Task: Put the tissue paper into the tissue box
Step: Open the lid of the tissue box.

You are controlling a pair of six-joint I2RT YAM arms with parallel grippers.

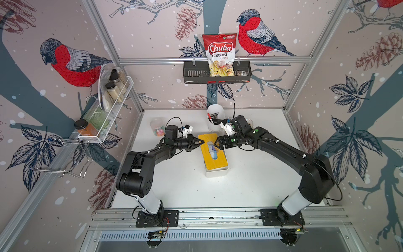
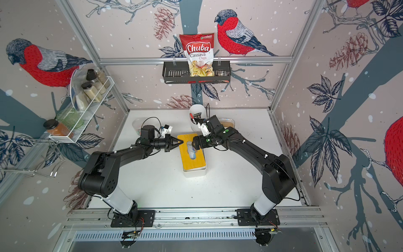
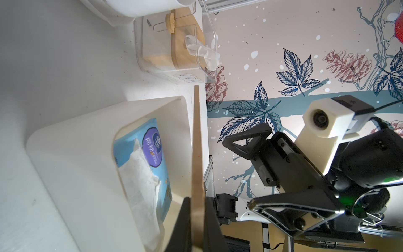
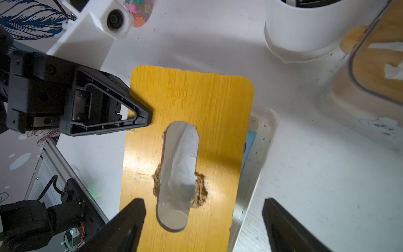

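Nearest to me, the two arms rise from their bases on the rail at the near edge of the white table [image 1: 174, 185]. Between them, mid-table, sits the white tissue box [image 1: 216, 172]. Its yellow bamboo lid [image 1: 214, 161] lies tilted over it, with the far end lifted off the rim.

The tissue paper [image 3: 150, 144], a blue pack with a white sheet pulled up, is already inside the box. The sheet shows through the lid's slot in both top views.

The left gripper [image 1: 202, 142] reaches in from the left, fingers [image 3: 185, 227] pressed tight on the lid's left edge near its far end. The right gripper [image 1: 215, 144] hangs opposite, just above the lid, with its fingers [image 4: 130, 220] spread wide and holding nothing.

Farther back stand a clear jar of coloured sweets [image 1: 157, 128] on the left, a white cup [image 1: 214, 112] with a marker, and a clear container [image 3: 174, 45] beside it. On the far wall, a bag of chips [image 1: 219, 54] stands in a black shelf [image 1: 192, 75].
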